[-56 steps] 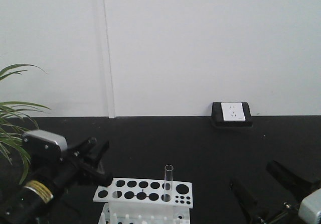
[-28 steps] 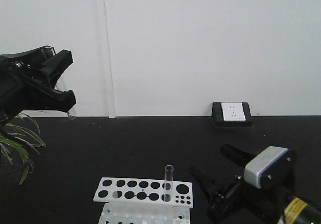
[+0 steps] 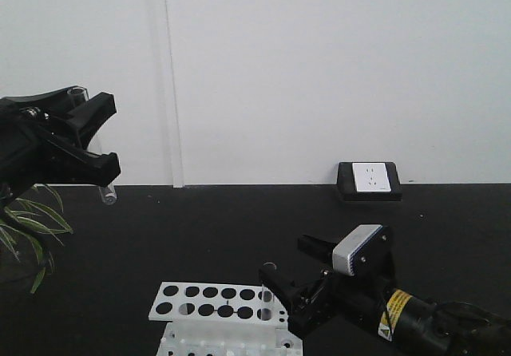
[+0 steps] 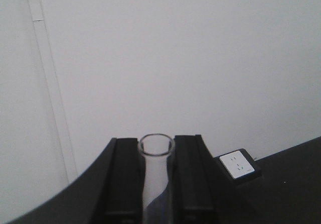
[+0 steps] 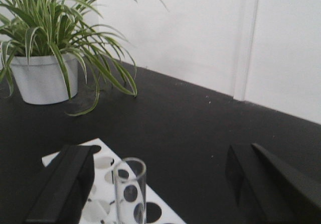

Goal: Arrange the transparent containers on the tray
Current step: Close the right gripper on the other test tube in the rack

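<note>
My left gripper (image 3: 108, 132) is raised at the upper left, shut on a clear test tube (image 3: 106, 194) whose rounded bottom pokes out below the fingers. In the left wrist view the tube (image 4: 156, 176) sits clamped between both black fingers (image 4: 125, 179), its rimmed mouth facing the camera. A second tube (image 3: 267, 292) stands upright in the white rack (image 3: 207, 300). My right gripper (image 3: 287, 259) is low at the rack's right end and open. In the right wrist view that tube (image 5: 129, 194) stands between the spread fingers (image 5: 65, 184), nearer the left one. The tray is the white rack.
A potted plant (image 5: 55, 33) stands at the table's left side, its leaves (image 3: 24, 220) just under my left arm. A black box with a white socket (image 3: 369, 179) sits against the back wall. The rack (image 5: 100, 158) has several vacant holes.
My left gripper rose from beside the rack to the upper left, carrying a tube. My right gripper travelled left from the lower right corner until its fingers straddle the tube in the rack.
</note>
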{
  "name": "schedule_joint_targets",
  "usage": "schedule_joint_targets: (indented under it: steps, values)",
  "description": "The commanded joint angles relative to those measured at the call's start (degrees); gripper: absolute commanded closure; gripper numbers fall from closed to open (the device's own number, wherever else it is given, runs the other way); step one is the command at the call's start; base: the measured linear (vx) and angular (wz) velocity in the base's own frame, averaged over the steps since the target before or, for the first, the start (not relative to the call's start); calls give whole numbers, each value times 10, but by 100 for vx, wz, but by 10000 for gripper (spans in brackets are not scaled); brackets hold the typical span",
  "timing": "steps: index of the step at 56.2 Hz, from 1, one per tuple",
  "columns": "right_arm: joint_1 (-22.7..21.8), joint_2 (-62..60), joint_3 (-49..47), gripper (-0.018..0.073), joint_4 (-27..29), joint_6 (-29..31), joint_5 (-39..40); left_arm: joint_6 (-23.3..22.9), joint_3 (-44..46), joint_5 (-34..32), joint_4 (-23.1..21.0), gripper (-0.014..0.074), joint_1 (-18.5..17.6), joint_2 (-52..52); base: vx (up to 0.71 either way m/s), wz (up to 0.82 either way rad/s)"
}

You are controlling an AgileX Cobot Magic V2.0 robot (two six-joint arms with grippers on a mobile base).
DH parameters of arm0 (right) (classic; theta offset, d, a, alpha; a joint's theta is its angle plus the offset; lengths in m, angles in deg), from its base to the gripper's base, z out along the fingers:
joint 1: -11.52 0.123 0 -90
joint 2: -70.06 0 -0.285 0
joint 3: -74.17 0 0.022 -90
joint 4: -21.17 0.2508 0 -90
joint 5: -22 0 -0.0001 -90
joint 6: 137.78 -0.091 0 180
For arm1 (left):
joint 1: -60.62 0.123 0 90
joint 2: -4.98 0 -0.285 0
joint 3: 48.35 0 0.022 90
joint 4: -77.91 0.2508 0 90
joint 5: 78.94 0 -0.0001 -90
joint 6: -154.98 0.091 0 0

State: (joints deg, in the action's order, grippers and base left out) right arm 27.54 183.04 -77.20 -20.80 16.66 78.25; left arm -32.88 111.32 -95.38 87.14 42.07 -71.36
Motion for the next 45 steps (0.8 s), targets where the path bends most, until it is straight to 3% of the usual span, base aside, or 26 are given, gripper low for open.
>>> schedule_joint_targets:
  steps: [1, 35, 45]
  values:
    - [0, -6, -23, -33, 4, -2, 51, 0, 19, -43, -8, 601, -3, 14, 0, 0]
    - [18, 51, -59, -29, -11, -15, 74, 0, 19, -23, -8, 601, -3, 13, 0, 0]
    - [18, 51, -59, 62, -5, -15, 74, 0, 19, -23, -8, 601, -3, 13, 0, 0]
